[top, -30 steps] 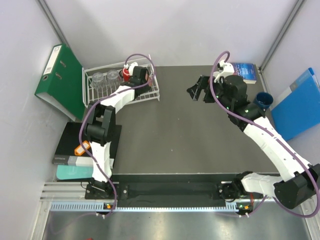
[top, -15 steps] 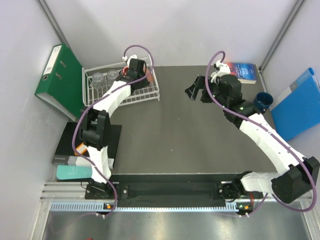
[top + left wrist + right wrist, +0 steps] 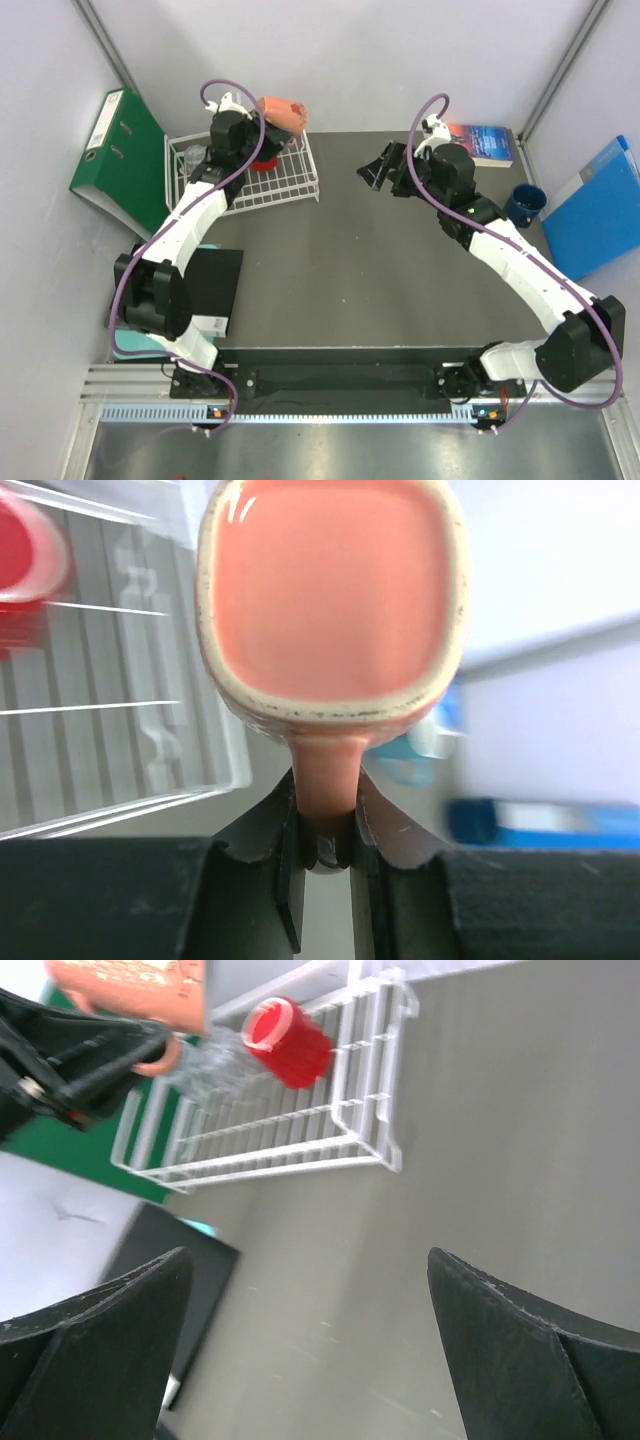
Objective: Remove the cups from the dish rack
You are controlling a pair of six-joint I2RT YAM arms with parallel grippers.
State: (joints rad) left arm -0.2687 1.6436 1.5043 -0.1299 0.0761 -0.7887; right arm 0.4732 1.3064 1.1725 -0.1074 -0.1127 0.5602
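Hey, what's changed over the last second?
The left gripper, shut on the orange mug by its handle, lifted it up out of the rack. The right gripper, open, drifted left. The red mug and blue mug stayed put.

The left arm (image 3: pixel 190 225) and right arm (image 3: pixel 525 265) have white shells with black joints. A thin purple cable (image 3: pixel 210 86) runs along each. The left hand (image 3: pixel 325 830) and right hand (image 3: pixel 310 1350) are matte black.
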